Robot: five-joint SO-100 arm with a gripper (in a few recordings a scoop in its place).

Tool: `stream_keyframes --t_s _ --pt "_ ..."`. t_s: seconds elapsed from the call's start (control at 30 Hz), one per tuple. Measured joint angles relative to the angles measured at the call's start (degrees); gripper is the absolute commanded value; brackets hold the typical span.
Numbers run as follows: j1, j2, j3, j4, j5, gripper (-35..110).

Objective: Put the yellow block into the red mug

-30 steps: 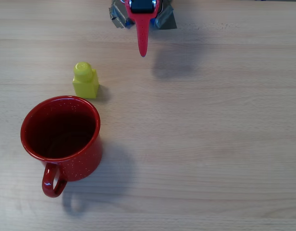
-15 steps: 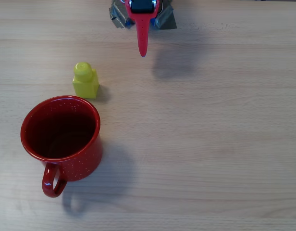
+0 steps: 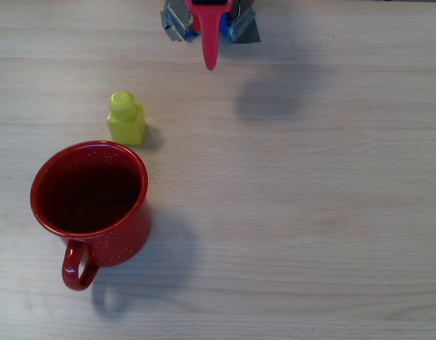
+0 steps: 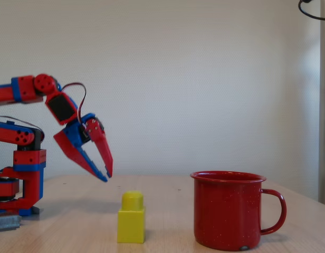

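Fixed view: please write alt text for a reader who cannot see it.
A red and blue robot arm reaches in from the left, its gripper hanging in the air with jaws nearly closed, empty, above and left of the yellow block. The block stands upright on the wooden table, apart from the upright red mug to its right, whose handle points right.

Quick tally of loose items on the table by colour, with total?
Yellow: 1, the yellow block, standing on the table beside the mug.
Red: 1, the red mug, upright.
Total: 2.
The gripper is red and blue but is not counted; it hangs above the table, off the block.
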Motion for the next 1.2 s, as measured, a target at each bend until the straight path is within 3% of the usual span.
stream_keyframes --t_s 0.67,1.13,1.2 --pt "8.79 -33.31 -33.84 5.10 -4.66 0" --pt "21.62 -54.58 -59.77 20.92 -7.65 0" --pt "23.47 -56.60 -60.64 21.88 -8.35 10"
